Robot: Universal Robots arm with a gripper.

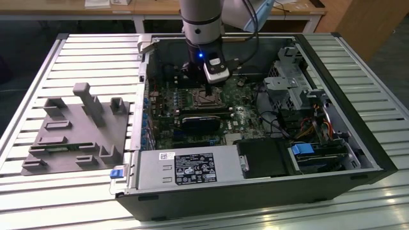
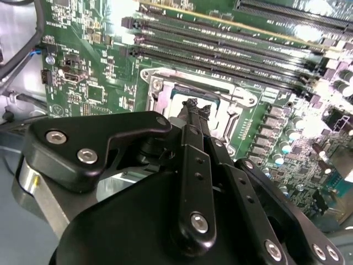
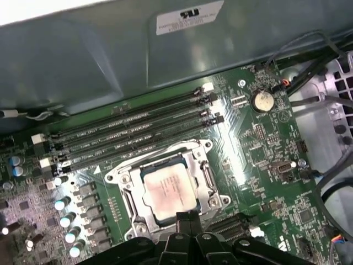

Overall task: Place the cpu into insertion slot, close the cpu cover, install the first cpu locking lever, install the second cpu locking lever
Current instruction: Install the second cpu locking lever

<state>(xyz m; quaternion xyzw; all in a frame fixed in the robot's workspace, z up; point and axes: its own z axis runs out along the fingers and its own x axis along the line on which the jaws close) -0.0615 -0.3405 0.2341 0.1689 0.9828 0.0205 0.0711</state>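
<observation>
cpu (image 2: 190,99) edge behind end effector (image 2: 194,106)

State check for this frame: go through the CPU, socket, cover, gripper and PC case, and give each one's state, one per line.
cpu: seated flat in the socket, metal top facing up.
insertion slot: occupied by the chip.
cpu cover: lying down around the chip, framing it.
gripper: fingers shut together, tips at the chip's edge, holding nothing.
computer case: lying on its side, side panel off, motherboard exposed.

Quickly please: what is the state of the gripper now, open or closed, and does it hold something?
Gripper: closed, fingertips together, holding nothing, at the edge of the cpu.
</observation>
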